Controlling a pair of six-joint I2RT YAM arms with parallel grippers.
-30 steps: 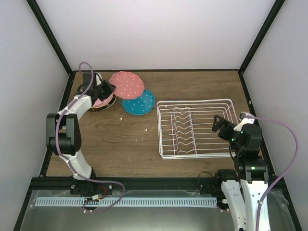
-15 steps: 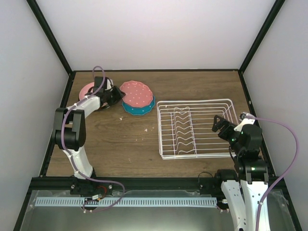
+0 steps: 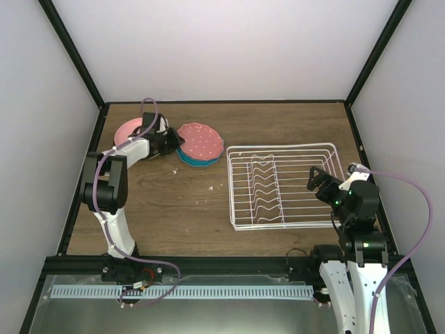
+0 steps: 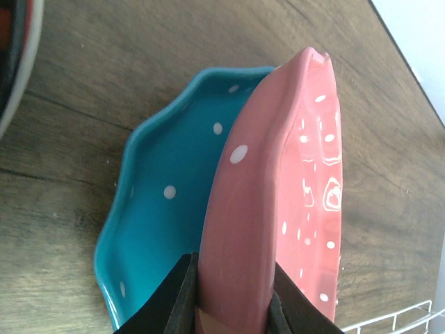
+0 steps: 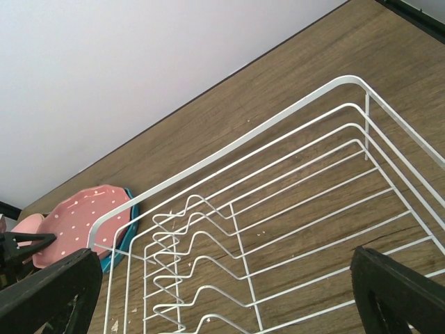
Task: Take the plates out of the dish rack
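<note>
Left gripper [image 4: 234, 298] clamped narrowly on rim of round pink white-dotted plate [image 4: 278, 181], plate held tilted over scalloped teal white-dotted plate [image 4: 170, 174], right gripper [image 5: 222, 292] spread wide, nothing held.

A brown wood-grain tabletop [image 3: 181, 209] sits between plain white walls [image 3: 229, 49]. Black metal bars [image 3: 73, 52] edge the corners.

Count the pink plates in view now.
2. One pink plate is pinched by the left fingers, tilted over the teal plate beside the dish rack. The other pink plate sits at the table's far left, partly behind the left arm; plates beneath it may be hidden.
</note>
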